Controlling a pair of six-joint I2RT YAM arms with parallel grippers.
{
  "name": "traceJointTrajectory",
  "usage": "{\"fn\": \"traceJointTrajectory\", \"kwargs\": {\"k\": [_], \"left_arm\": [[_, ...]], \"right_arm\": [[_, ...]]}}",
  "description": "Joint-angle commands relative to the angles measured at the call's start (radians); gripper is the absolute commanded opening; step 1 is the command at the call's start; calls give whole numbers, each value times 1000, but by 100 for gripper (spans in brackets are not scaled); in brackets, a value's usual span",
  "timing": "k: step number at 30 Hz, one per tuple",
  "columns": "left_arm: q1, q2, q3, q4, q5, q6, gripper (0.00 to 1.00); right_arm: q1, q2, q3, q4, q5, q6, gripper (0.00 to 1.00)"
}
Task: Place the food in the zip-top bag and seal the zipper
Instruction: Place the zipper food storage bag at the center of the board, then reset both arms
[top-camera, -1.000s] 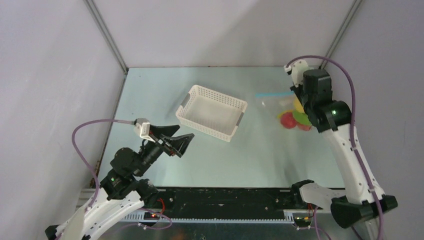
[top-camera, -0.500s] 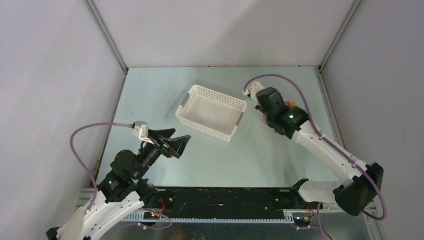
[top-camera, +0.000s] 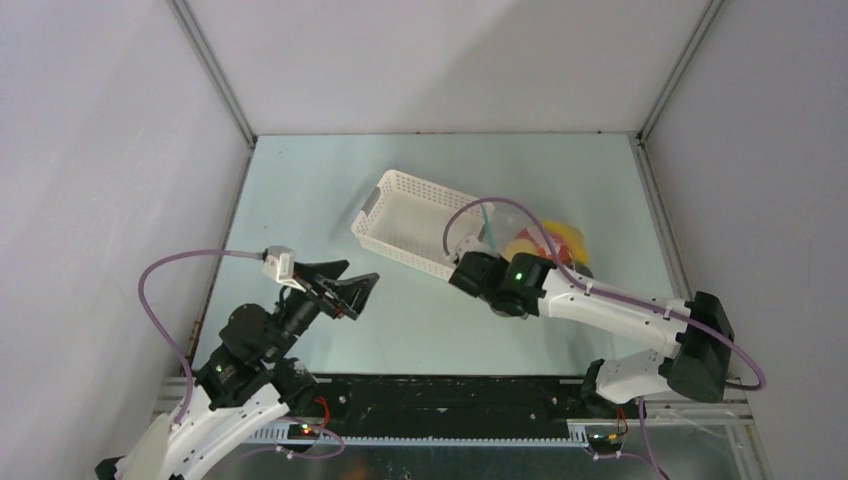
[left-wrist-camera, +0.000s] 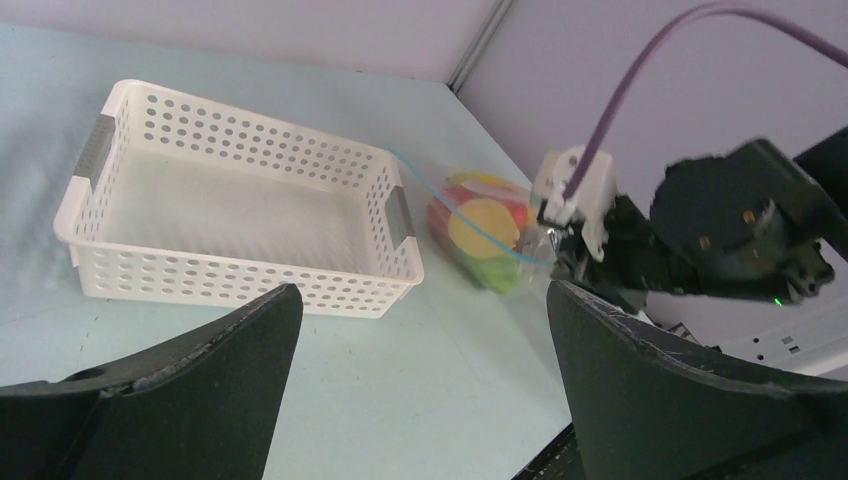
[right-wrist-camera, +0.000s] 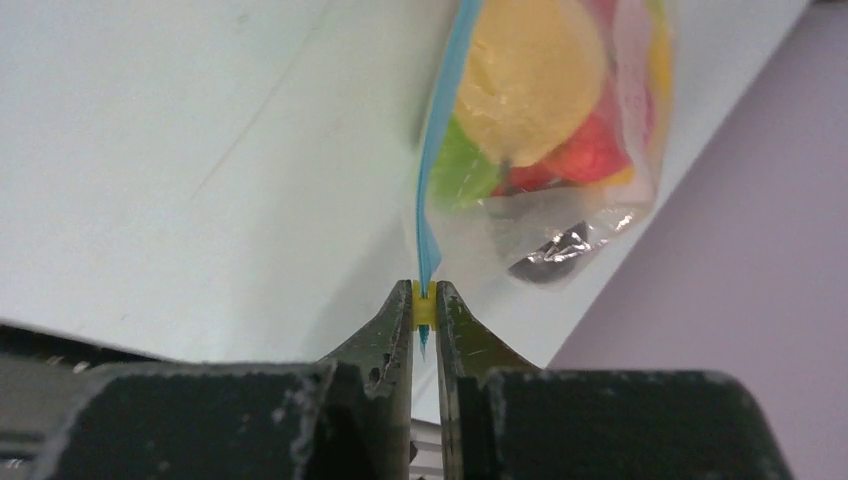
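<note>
End effector (right-wrist-camera: 424, 300) on seemingly sealed zipper (right-wrist-camera: 432, 180)

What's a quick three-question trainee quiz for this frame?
1. True or false: the left end effector is open and holds nothing.
2. Where is the food? A: in the white basket. B: inside the zip-top bag. C: loose on the table.
3. Fill in: the right end effector is shut on the bag's blue ____.
Key: 1 true; 2 B; 3 zipper.
</note>
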Motion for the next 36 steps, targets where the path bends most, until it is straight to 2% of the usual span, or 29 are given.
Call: {"fn": "traceJointTrajectory", "kwargs": {"k": [1,5,6,9,12,14,15,17,20,22,23,26,27,29,30,34,36], "left_arm": [[5,-4,1,9,-8,-17,100],[5,-12,3,4,-16,-27,100],[5,-15,4,0,-18,-29,100],[5,-23,13,-14,-24,-33,100],[5,-33,17,-22,-26,-39,100],[5,-38,18,-26,-30,-48,100],[5,-39,19,-29,-31,-51,100],[4,-36,33,-53,-46,-63,100],[4,-7,94,-120,-99,-96,100],[4,25,141,-225,-181,-138,100],[4,50,160,-255,-221,-159,100],[6,121,275,-473,-439,-288,100],[6,166,301,-528,-482,-322,100],[6,241,392,-672,-615,-412,100],[6,264,445,-745,-631,-445,100],[12,396,553,-875,-693,-507,100],[32,436,566,-890,-709,-519,100]], "right_arm": [[91,2,-3,-40,-86,140,4],[112,-4,-42,25,-151,143,13],[119,-7,-65,57,-178,139,24],[130,-52,-111,110,-225,112,45],[138,-114,-139,141,-226,112,57],[137,-177,-141,167,-186,118,70],[136,-230,-142,199,-166,131,92],[110,-325,-142,254,-114,175,98],[7,-490,-142,312,-90,346,99],[-139,-568,-142,336,-166,404,99],[-263,-587,-139,339,-241,411,99],[-514,-639,-122,314,-356,434,99],[-632,-640,-112,296,-410,432,100],[-789,-632,-102,272,-469,408,99],[-870,-622,-95,263,-476,392,99],[-1021,-612,-72,195,-422,373,99],[-1045,-629,-75,194,-388,340,99]]}}
